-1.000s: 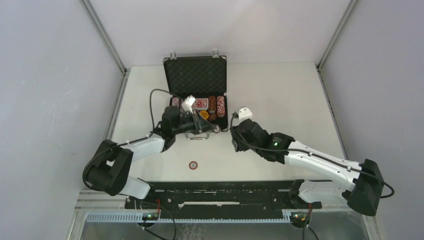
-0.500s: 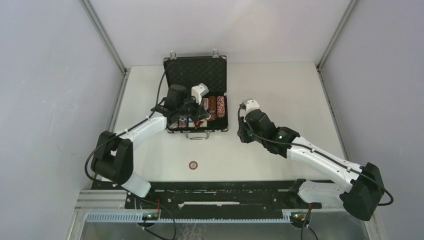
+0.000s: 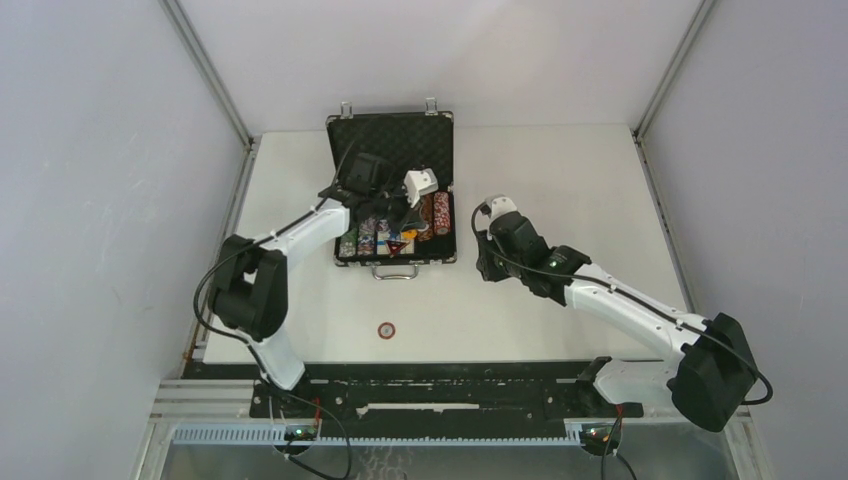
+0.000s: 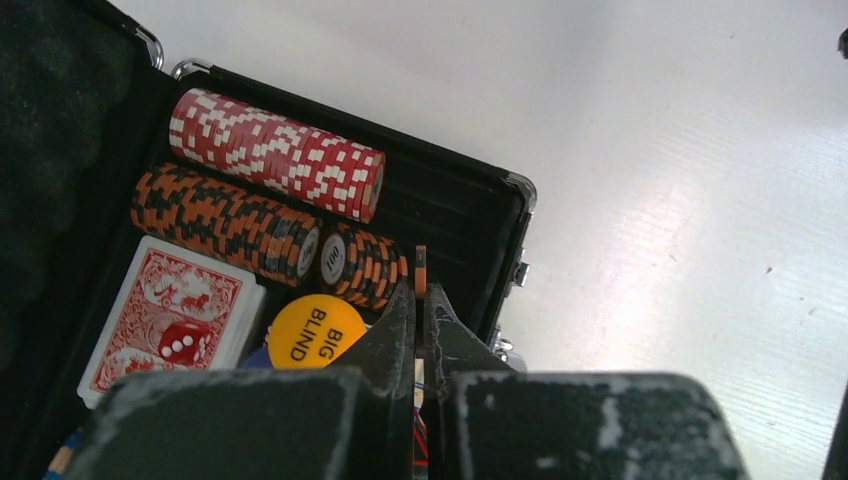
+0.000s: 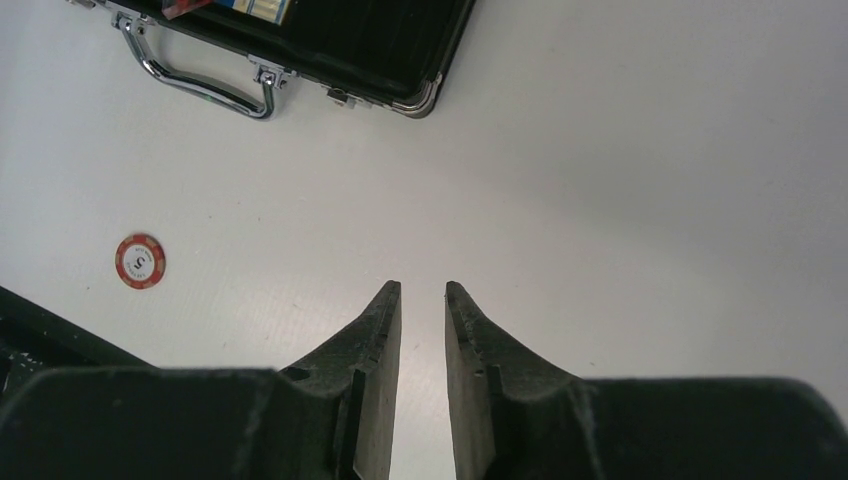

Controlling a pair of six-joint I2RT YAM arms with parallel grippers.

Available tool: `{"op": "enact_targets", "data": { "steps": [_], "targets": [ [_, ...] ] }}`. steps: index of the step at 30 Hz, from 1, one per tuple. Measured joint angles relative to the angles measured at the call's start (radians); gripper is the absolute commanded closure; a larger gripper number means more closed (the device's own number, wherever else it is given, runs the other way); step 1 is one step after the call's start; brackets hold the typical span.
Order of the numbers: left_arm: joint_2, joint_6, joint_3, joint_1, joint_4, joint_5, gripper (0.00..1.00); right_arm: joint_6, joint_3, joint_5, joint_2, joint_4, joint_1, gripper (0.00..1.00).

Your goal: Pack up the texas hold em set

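The black silver-edged case lies open at the back of the table, lid upright. Inside it are a red-white chip row, an orange-black chip row, a short stack, a red card deck with a red die on it, and a yellow "BIG BLIND" button. Over the case's right end, my left gripper is shut on an orange-black chip held edge-on. My right gripper hangs to the right of the case, narrowly open with nothing between its fingers.
One red-white chip lies alone on the white table in front of the case. The case's metal handle faces the arms. Grey walls and metal rails close in the table on three sides.
My left arm has carried the chip from the case's front edge back over its inside. The right gripper has narrowed its jaws and moved slightly back and to the right.
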Motion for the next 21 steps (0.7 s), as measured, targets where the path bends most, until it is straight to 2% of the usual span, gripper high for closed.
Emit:
{"op": "enact_targets", "data": {
  "steps": [3,10,21],
  "targets": [
    [0.043,0.049,0.048,-0.003,-0.036,0.003,1.00,0.000,0.000,-0.008,0.008,0.005,-0.012,0.70],
    [0.070,0.155,0.053,-0.017,-0.120,0.033,1.00,-0.008,0.000,-0.015,0.016,0.016,-0.044,0.70],
    [0.176,0.193,0.117,-0.032,-0.195,0.053,1.00,-0.014,-0.011,-0.029,0.021,0.027,-0.051,0.70]
  ]
}}
